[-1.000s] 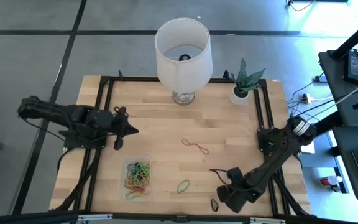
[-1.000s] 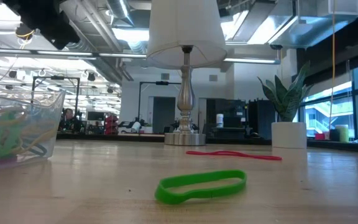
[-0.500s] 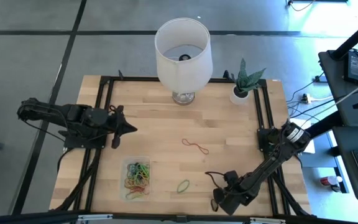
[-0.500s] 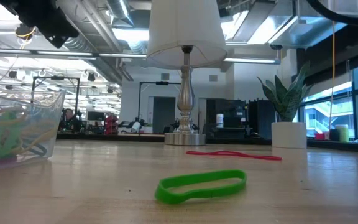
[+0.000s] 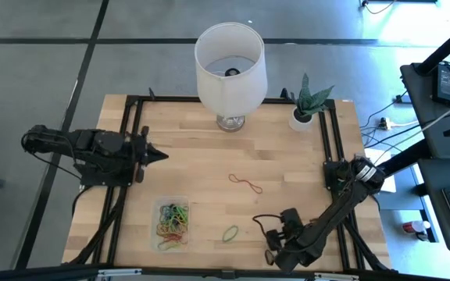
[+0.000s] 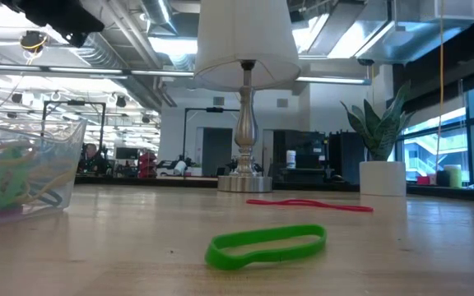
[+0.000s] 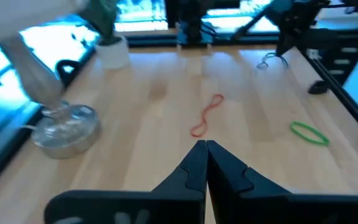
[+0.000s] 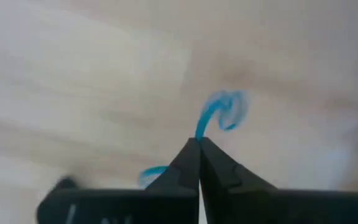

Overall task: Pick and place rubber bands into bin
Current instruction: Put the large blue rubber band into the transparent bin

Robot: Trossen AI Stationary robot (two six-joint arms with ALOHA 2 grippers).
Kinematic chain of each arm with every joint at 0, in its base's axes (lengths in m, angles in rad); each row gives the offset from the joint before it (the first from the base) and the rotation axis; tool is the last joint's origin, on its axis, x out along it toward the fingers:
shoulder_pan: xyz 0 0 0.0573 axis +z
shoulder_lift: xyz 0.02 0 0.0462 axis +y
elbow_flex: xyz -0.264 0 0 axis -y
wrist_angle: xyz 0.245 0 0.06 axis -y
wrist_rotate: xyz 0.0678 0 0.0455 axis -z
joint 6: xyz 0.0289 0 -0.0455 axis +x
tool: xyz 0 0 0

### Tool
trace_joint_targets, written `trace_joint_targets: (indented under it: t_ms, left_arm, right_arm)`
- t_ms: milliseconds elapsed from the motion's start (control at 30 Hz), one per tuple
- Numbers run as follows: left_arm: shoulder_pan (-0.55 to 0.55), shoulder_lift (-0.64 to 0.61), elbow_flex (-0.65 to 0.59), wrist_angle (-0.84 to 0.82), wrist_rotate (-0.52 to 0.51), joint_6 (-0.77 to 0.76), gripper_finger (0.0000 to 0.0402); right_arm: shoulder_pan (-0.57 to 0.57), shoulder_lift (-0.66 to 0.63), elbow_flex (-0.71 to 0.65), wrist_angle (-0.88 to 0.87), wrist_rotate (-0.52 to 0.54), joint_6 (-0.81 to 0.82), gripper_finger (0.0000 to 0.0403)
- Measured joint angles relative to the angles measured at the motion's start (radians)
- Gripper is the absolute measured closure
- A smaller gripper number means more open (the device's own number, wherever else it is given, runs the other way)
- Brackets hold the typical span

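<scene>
Your right gripper sits pinched together right over the blue band near the front edge. The left wrist view shows the left gripper closed too, with nothing in it.

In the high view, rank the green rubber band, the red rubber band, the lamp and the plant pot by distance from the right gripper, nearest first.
From the right gripper, at the table's near edge:
1. Green rubber band, just toward the bin side.
2. Red rubber band, mid-table.
3. Plant pot, far right corner.
4. Lamp, far edge, centre.
</scene>
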Motion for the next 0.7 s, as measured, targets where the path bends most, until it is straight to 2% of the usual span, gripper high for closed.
trace_joint_targets:
  t_ms: [200,367,533,700]
  left_arm:
    - [0.0,-0.109,0.0,-0.065,-0.078,0.018,0.0399]
    - [0.0,-0.163,0.0,-0.073,-0.073,0.039,0.0399]
    - [0.0,-0.174,0.0,-0.075,-0.075,0.033,0.04]
    - [0.0,-0.174,0.0,-0.075,-0.07,-0.001,0.0399]
  right_arm:
    - [-0.062,-0.001,0.192,-0.095,0.317,-0.221,0.0401]
    - [-0.178,-0.003,0.29,0.034,0.466,-0.647,0.0402]
    - [-0.314,-0.002,0.295,0.401,0.462,-1.158,0.0403]
    - [-0.428,0.031,0.292,0.75,0.312,-1.57,0.0403]
